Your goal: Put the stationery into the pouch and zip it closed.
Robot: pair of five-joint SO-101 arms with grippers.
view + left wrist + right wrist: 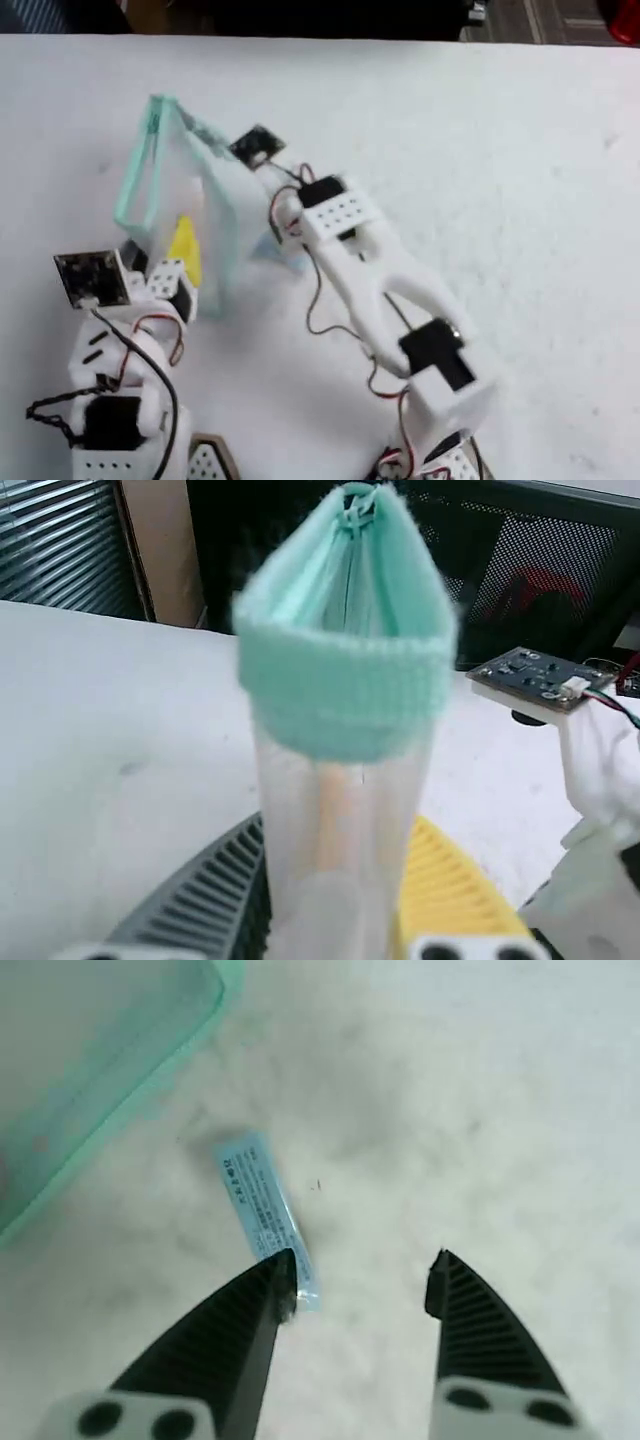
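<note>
Right jaws spread, one tip over blue packet (262, 1215); left jaws clench pouch (345, 710).

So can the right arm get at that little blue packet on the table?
Probably yes: the right gripper hangs open just over the blue packet, with the pouch off to one side.

Clear pouch (165, 180) with mint-green edging is seen standing on edge, left of centre on the white worktop (480, 150). Its near end is met by the left end effector (183, 258), reaching from lower left. The right arm (370, 270) is stretched from bottom centre toward the pouch. A small blue item (295, 262) lies beside the pouch, under that arm.
</note>
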